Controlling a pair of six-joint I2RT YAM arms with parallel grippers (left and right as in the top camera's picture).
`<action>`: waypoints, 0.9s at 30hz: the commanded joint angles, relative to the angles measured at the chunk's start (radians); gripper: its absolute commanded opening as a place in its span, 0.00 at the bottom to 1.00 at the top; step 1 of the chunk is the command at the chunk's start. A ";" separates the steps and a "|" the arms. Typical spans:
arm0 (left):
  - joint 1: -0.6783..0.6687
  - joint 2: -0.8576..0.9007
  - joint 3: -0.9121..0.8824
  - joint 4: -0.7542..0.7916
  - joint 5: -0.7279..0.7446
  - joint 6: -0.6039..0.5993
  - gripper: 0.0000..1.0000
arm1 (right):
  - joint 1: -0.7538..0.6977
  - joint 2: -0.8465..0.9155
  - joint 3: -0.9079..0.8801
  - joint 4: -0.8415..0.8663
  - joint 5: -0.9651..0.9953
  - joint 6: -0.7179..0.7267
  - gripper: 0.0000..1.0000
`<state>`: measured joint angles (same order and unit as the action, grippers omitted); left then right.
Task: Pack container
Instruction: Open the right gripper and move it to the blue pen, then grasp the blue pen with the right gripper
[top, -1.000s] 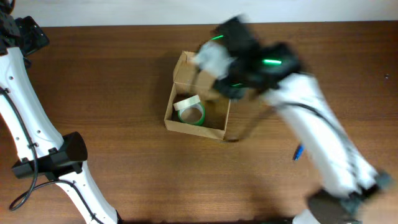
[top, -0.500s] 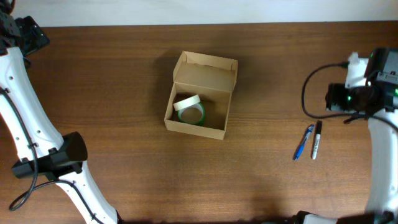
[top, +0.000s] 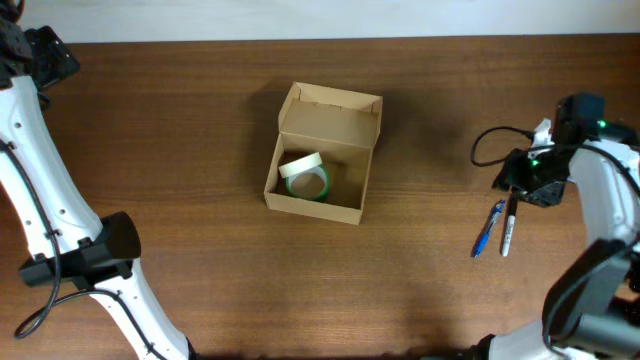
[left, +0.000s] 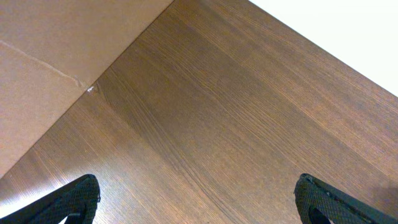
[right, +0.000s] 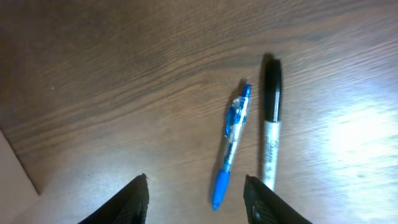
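Observation:
The tan cardboard container (top: 318, 152) stands open at the table's middle, its flap lid raised at the back. A green tape roll (top: 306, 182) and a whitish piece lie inside. A blue pen (top: 487, 230) and a black-capped marker (top: 509, 225) lie side by side at the right; both show in the right wrist view, the pen (right: 231, 138) left of the marker (right: 270, 124). My right gripper (right: 196, 186) is open and empty just above them, its overhead position (top: 530, 185) by the marker's top. My left gripper (left: 198, 193) is open over bare wood, at the top left of the overhead view.
The left arm's white links and black joint (top: 100, 250) run down the table's left side. The table's far edge (top: 320, 40) meets a white wall. A pale cardboard-coloured surface (left: 56, 56) fills the upper left of the left wrist view.
The right arm has swung away from the container to the right side, uncovering the box, and now hovers over the pen and marker. The left arm has not moved.

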<state>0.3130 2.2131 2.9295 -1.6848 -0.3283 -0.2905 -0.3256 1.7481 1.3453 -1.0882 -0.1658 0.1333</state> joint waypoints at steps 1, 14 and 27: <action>0.005 -0.024 -0.003 -0.002 0.000 0.011 1.00 | 0.007 0.025 -0.048 0.020 -0.034 0.121 0.51; 0.005 -0.024 -0.003 -0.002 0.000 0.011 1.00 | 0.007 0.026 -0.325 0.206 -0.045 0.221 0.51; 0.005 -0.024 -0.003 -0.002 0.000 0.011 1.00 | 0.005 0.026 -0.392 0.286 0.011 0.227 0.51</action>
<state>0.3130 2.2131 2.9295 -1.6848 -0.3283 -0.2905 -0.3256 1.7634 0.9779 -0.8246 -0.1974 0.3580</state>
